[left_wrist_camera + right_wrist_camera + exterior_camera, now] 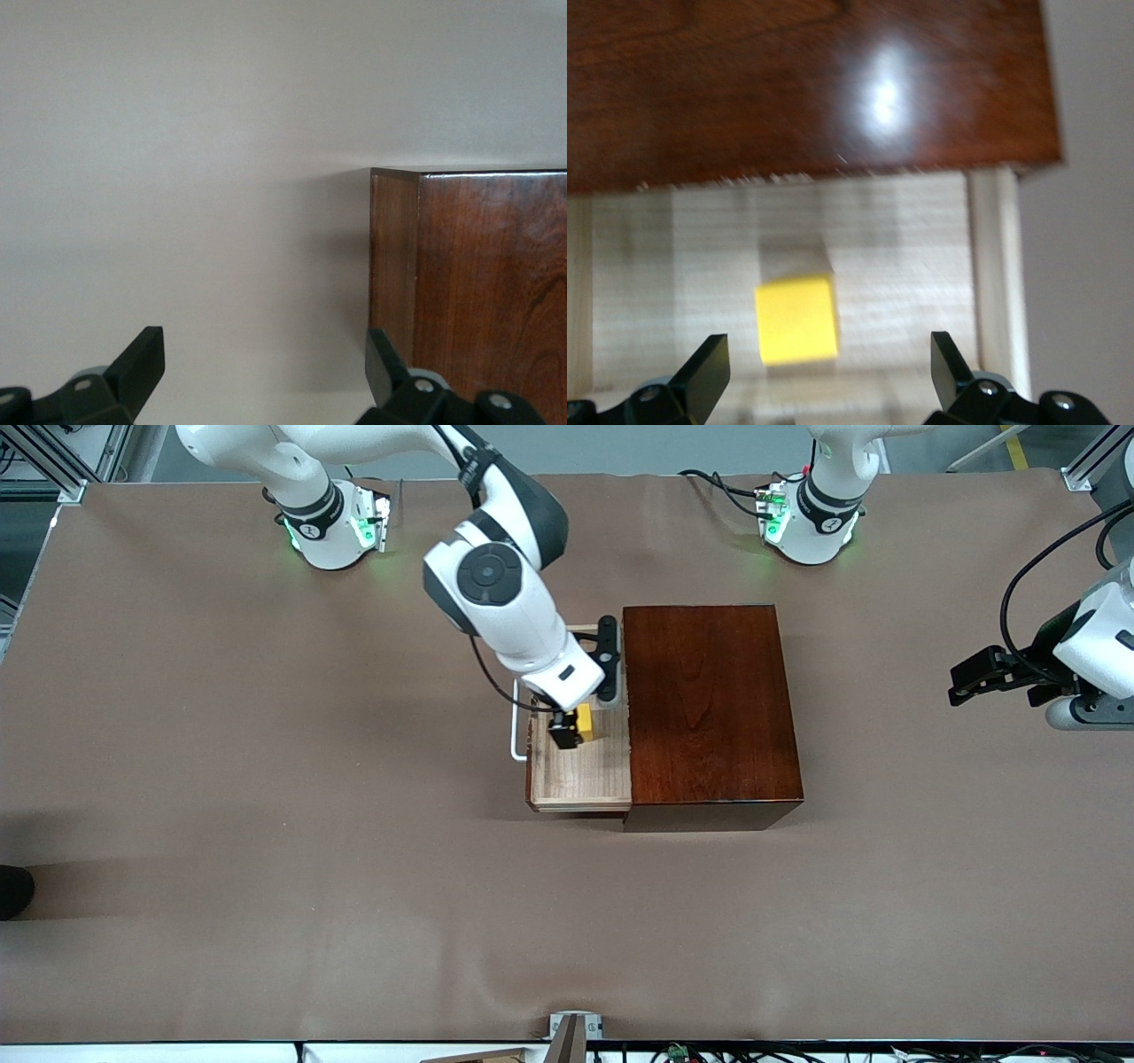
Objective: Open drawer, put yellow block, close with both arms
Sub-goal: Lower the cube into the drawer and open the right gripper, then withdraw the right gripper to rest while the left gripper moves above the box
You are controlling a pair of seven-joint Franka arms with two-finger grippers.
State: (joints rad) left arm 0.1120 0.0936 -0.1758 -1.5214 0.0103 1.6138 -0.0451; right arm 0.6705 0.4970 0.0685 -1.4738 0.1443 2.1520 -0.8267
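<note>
The drawer (580,775) is pulled out of the dark mahogany casing (709,708) toward the right arm's end of the table, its white handle (516,722) showing. The yellow block (585,724) is in the drawer, near its middle. My right gripper (564,731) hangs over the drawer, open, with the block below it. In the right wrist view the block (796,319) lies on the pale drawer floor (921,257), apart from both fingers of the gripper (828,372). My left gripper (970,677) waits open at the left arm's end of the table; its wrist view shows it (264,372) empty beside the casing (478,283).
The table is covered with a brown cloth (266,824). A dark object (13,890) sits at the table edge at the right arm's end. A small metal bracket (571,1032) stands at the edge nearest the front camera.
</note>
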